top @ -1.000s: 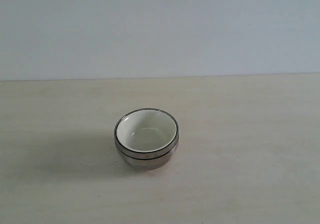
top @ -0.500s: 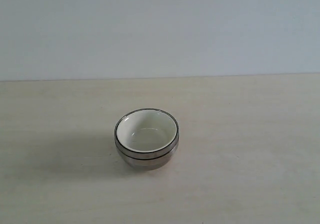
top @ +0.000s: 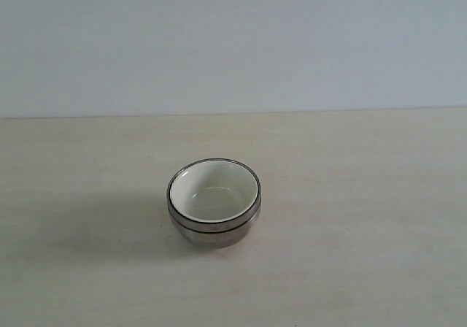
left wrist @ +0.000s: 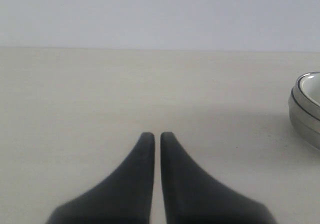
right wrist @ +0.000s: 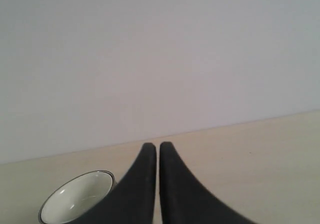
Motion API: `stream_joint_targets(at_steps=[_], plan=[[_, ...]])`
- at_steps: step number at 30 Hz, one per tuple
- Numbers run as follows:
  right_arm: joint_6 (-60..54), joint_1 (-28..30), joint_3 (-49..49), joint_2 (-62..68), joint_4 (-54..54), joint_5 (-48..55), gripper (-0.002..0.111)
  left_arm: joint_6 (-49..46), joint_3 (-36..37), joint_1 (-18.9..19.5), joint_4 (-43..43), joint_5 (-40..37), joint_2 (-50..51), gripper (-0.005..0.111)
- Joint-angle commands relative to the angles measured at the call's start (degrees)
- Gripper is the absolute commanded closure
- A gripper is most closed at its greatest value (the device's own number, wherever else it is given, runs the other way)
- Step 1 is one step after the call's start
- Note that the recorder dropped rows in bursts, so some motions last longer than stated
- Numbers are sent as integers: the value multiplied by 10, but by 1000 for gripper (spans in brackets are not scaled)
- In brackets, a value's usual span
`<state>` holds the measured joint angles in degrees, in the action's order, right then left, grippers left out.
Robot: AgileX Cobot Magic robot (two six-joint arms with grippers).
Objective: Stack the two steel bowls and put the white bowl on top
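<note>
The white bowl [top: 214, 190] sits nested on top of the two steel bowls [top: 213, 230], which form one stack near the middle of the table. Only the steel rims and lower sides show around it. Neither arm appears in the exterior view. In the left wrist view my left gripper [left wrist: 157, 134] is shut and empty, well away from the stack [left wrist: 306, 111] at the picture's edge. In the right wrist view my right gripper [right wrist: 157, 145] is shut and empty, with the white bowl [right wrist: 77, 198] beside and beyond its fingers.
A pale wooden table [top: 365, 217] carries the stack, with a plain grey-white wall [top: 233, 42] behind it. Nothing else stands on the table in any view.
</note>
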<state>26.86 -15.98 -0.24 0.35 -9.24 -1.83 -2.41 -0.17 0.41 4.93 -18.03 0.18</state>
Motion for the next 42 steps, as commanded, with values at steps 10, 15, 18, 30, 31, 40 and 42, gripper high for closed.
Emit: stream_joint_targets(at_steps=[10, 15, 18, 30, 31, 40, 42], plan=[[1, -27, 2, -3, 3, 0, 108, 3, 2, -3, 0, 5, -2, 103], [1, 58, 2, -3, 112, -3, 108, 3, 2, -3, 0, 5, -2, 103], [1, 152, 2, -3, 112, -3, 108, 3, 2, -3, 0, 5, -2, 103], [1, 183, 2, -3, 112, 55, 108, 3, 2, -3, 0, 5, -2, 103], [1, 183, 2, -3, 112, 84, 108, 3, 2, -3, 0, 5, -2, 103], [0, 183, 2, -3, 111, 215, 108, 3, 2, -3, 0, 5, -2, 103], [0, 183, 2, -3, 111, 215, 108, 3, 2, -3, 0, 5, -2, 103]])
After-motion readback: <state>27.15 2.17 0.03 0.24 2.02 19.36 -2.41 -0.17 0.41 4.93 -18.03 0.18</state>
